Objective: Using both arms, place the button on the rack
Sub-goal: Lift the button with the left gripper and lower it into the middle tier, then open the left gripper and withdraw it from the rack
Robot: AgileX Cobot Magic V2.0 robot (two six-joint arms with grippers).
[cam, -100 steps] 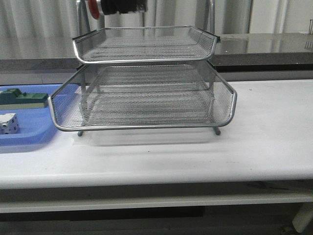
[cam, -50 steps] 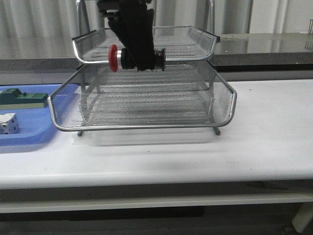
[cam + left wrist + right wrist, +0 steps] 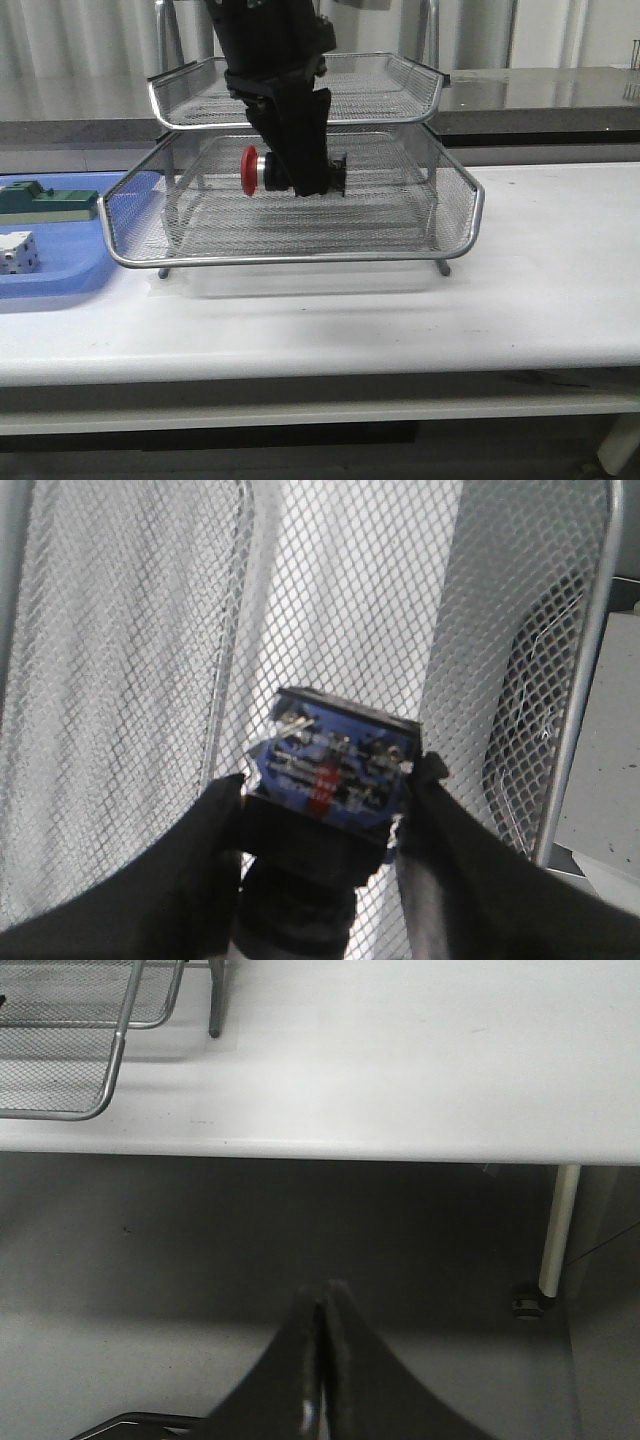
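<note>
Lower than half a second ago, the left arm [image 3: 268, 60] has carried the button [image 3: 262, 171] down from level with the upper tier's rim to the height of the tier below it, and slightly to the right. At the far left of the front view a blue tray [image 3: 55, 275] lies on the white table [image 3: 540, 300], holding a green block [image 3: 45, 203] and a white cube-like part [image 3: 18, 252]. Just beside it stands the rack [image 3: 300, 215], its wire-mesh tiers stacked on thin legs. The left gripper [image 3: 305, 178] reaches down in front of the upper tier and is clamped on the button, which lies sideways with its red head pointing left, hanging over the mesh floor of the wide tier; whether it touches the mesh cannot be told. From the left wrist view the fingers [image 3: 200, 850] press on both sides of the button's blue rear block [image 3: 330, 770], with mesh behind. The right gripper [image 3: 320, 1355] hangs off the table's front edge above the floor, well apart from the rack's corner [image 3: 60, 1060], its two fingers pressed together with nothing between them.
</note>
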